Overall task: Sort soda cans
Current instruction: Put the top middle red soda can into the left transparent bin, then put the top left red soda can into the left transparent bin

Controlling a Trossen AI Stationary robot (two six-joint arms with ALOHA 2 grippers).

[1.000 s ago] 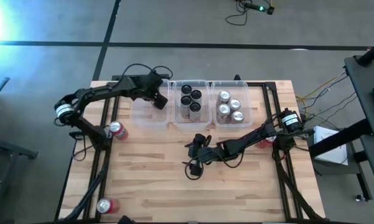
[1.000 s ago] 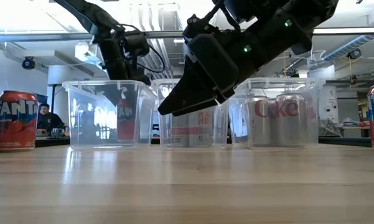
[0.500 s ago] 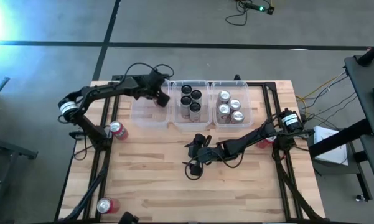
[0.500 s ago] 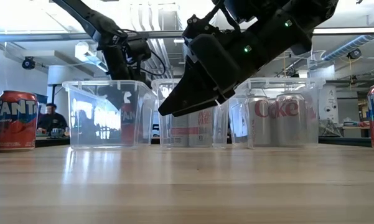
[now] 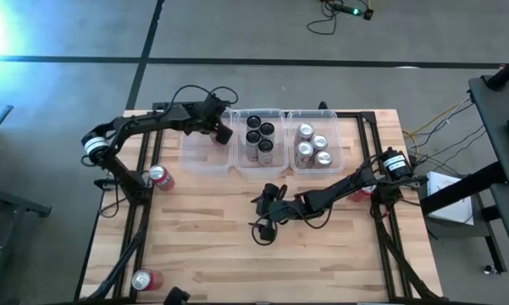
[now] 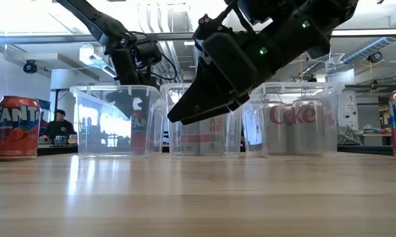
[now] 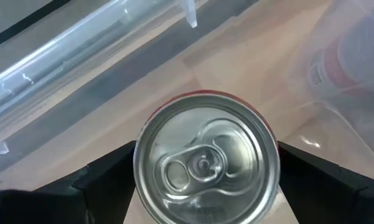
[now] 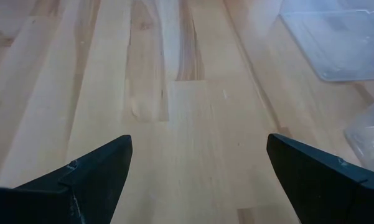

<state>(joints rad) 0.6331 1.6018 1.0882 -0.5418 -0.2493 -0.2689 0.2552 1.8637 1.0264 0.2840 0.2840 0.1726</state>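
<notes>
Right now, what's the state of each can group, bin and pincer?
left pincer, over left bin, straddling red can
red can, upright inside left bin
right pincer, open, empty, above mid-table
black cans, upright in middle bin
silver cans, upright in right bin
loose red cans, upright on table, unsorted

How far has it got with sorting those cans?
Done: black cans fill the middle bin, silver cans the right one. In hand: the left end effector is placing a red can in the left bin. Left: red cans on the table.
</notes>
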